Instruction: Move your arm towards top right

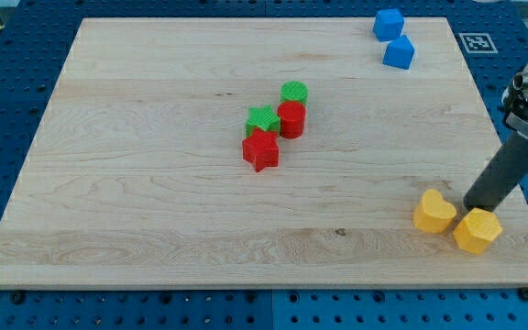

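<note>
My tip (475,207) sits close to the worktop's (154,220) bottom right corner, planted between and just behind two yellow blocks: a yellow heart (434,212) on its left side and a yellow hexagonal block (478,229) just below it, both so close that I cannot tell whether either is touching the rod. The end effector is only a plain rod, with nothing to clench or release, and it is carrying nothing. My worry starts right here: if I swing out at an angle instead of cleanly away, the rod could clip the yellow heart or drag the hexagonal block, which is already near the bottom edge and could slide off. Farther in, around the middle of the worktop, a red star (260,150), a green star (262,119), a red cylinder (291,119) and a green cylinder (293,93) are bunched together, well apart from my path, so I judge them safe. At the far end, the top right corner holds two blue blocks (393,38), one behind the other. That corner is my destination, so overshooting or steering slightly left could knock them, perhaps over the top edge.
</note>
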